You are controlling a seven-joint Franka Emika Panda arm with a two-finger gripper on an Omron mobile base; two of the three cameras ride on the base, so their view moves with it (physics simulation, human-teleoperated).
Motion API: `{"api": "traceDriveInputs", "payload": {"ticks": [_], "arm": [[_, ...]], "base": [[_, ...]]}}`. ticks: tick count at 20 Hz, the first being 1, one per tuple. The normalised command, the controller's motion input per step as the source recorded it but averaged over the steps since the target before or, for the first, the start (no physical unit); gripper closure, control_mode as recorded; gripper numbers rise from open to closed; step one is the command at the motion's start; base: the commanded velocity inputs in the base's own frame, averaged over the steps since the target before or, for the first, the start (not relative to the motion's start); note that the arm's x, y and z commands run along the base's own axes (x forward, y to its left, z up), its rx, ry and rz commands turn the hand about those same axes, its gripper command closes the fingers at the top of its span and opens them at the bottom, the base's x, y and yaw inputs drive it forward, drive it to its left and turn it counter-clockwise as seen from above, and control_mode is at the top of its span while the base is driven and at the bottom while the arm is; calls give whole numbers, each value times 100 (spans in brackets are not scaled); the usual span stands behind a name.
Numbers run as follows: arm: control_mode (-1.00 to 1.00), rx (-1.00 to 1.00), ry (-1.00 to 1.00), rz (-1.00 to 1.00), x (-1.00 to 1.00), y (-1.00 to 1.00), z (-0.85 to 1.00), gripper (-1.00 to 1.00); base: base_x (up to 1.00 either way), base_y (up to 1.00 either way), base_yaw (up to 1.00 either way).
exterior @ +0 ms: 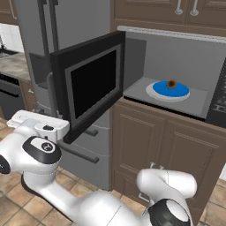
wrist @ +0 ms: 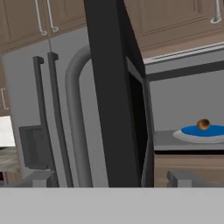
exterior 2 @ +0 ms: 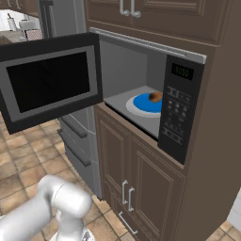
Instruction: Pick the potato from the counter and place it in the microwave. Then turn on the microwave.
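Two fingertips stand wide apart, holding nothing, as the gripper faces the open door's edge, left of the potato in the microwave.

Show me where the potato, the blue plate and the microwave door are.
potato (exterior: 172, 83), left base view, its top.
blue plate (exterior 2: 142, 104), right base view, left part.
microwave door (exterior 2: 49, 79), right base view, glass centre.
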Motion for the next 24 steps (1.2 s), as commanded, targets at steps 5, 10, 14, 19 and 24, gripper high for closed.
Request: {"api": "traceDriveInputs", "payload": {"ticks": [5, 10, 14, 19, 24], "arm": [[-100, 0, 0, 0, 25, 15, 0, -100], [-100, 0, 0, 0, 29, 15, 0, -100], [-100, 0, 0, 0, 28, 16, 0, -100], [-100, 0, 0, 0, 23, 13, 0, -100], [-100, 0, 0, 0, 17, 7, 0, -100]], "base": [[0, 0, 0], [0, 0, 0], [0, 0, 0], [0, 0, 0], [0, 0, 0]]}}
